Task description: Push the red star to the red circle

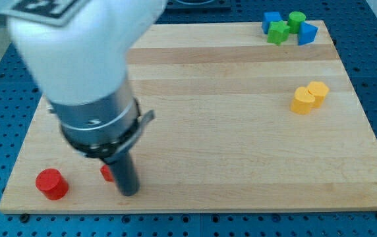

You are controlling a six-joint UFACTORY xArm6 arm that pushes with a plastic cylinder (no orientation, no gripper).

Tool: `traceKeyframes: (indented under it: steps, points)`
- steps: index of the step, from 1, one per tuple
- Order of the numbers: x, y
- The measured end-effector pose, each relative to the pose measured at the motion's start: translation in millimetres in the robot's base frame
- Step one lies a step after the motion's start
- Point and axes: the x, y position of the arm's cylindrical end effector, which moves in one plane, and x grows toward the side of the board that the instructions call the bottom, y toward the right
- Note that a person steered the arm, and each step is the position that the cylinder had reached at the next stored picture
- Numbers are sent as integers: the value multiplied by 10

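The red circle (51,184) is a short red cylinder near the board's bottom left corner. The red star (107,173) lies to its right, mostly hidden behind my rod, so only a small red part shows. My tip (129,193) rests on the board just right of the red star and touches or nearly touches it. The arm's white and grey body fills the view's upper left.
The wooden board (228,138) lies on a blue perforated table. Two blue blocks (271,21) (308,33) and two green blocks (279,32) (297,20) cluster at the top right. A yellow heart (301,101) and a yellow hexagon (318,91) sit at the right.
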Motion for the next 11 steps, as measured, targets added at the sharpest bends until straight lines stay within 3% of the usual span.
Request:
traceKeyframes:
  steps: [1, 2, 3, 5, 9, 11]
  points:
    - [8, 79]
    - [-320, 566]
    - [-516, 370]
    - [-406, -130]
    - [-106, -191]
    - [-104, -579]
